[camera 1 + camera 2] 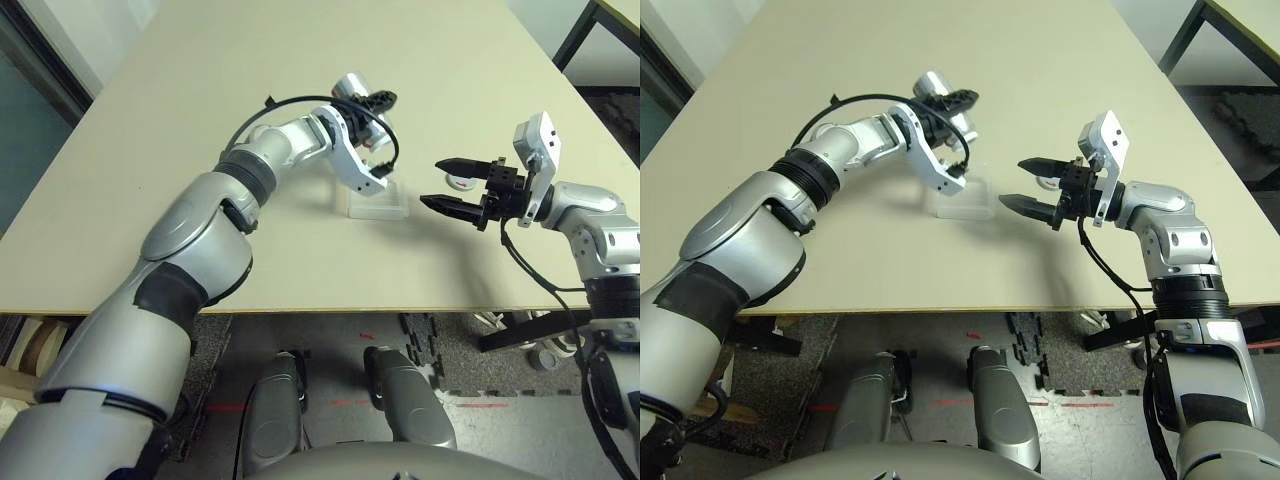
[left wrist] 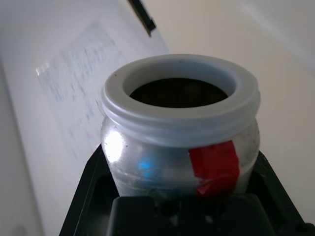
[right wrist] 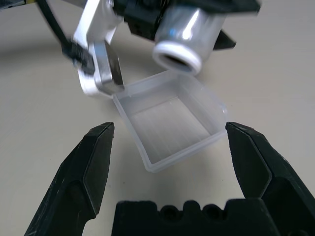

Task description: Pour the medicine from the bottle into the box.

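Bottle (image 3: pixel 184 34): I'm holding it clenched in the left end effector (image 2: pixel 182 206), tipped near level over the box (image 3: pixel 170 120), upper middle of the head view. Its white mouth is facing the right wrist camera and hanging just above the box's far wall. In the left wrist view I'm looking into the mouth; the interior is dark and I cannot make out the medicine there. In the right wrist view the box floor is looking bare, so no pill landed yet, as far as I can judge.

The box is sitting on the beige surface (image 1: pixel 200 150), just below the bottle, between both end effectors.

Step in hand, my judgement: the pour itself. To do it well I'm wanting the mouth brought further in over the middle of the box, not the rim, because a small pill could bounce off the wall or skip over the low sides. Tip the mouth below level slowly, keep it close above the box, and avoid shaking hard.

Pose: the left arm is reaching forward and across toward picture centre, wrist rolled so the bottle is lying on its side. The right end effector (image 1: pixel 447 186) is hovering at middle right, pointing left at the box, fingers spread wide and grasping nothing.
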